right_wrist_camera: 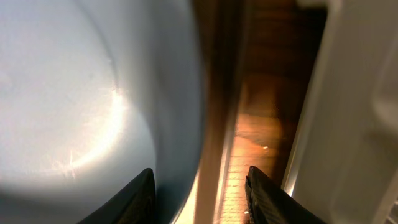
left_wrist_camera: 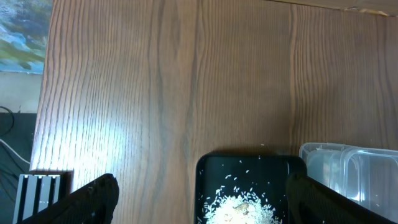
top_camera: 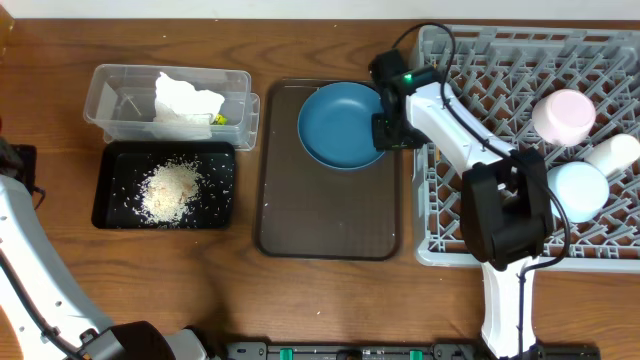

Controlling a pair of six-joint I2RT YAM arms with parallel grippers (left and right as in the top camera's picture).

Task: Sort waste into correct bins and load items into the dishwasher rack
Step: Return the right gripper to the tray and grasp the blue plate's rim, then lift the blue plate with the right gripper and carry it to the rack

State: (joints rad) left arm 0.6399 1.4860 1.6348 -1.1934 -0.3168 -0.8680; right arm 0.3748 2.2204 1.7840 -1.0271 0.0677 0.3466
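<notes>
The dark blue plate [top_camera: 342, 124] lies at the far end of the brown serving tray [top_camera: 330, 215]. My right gripper [top_camera: 386, 130] is open at the plate's right edge. In the right wrist view [right_wrist_camera: 199, 177] one finger is over the plate [right_wrist_camera: 74, 93] and the other is outside its rim. The clear tub [top_camera: 120, 100] holds the white tissue [top_camera: 185, 98] and a bit of the wrapper [top_camera: 219, 119]. The black tray [top_camera: 110, 195] holds the rice scraps [top_camera: 172, 190]. My left gripper [left_wrist_camera: 199, 186] is open and empty, above the black tray's end [left_wrist_camera: 249, 165]. No chopsticks show.
The grey dishwasher rack [top_camera: 470, 60] stands at the right and holds a pale cup [top_camera: 565, 115], a white vessel [top_camera: 612, 153] and the light blue bowl [top_camera: 578, 190]. Its wall [right_wrist_camera: 360, 93] is close on the right of my right gripper.
</notes>
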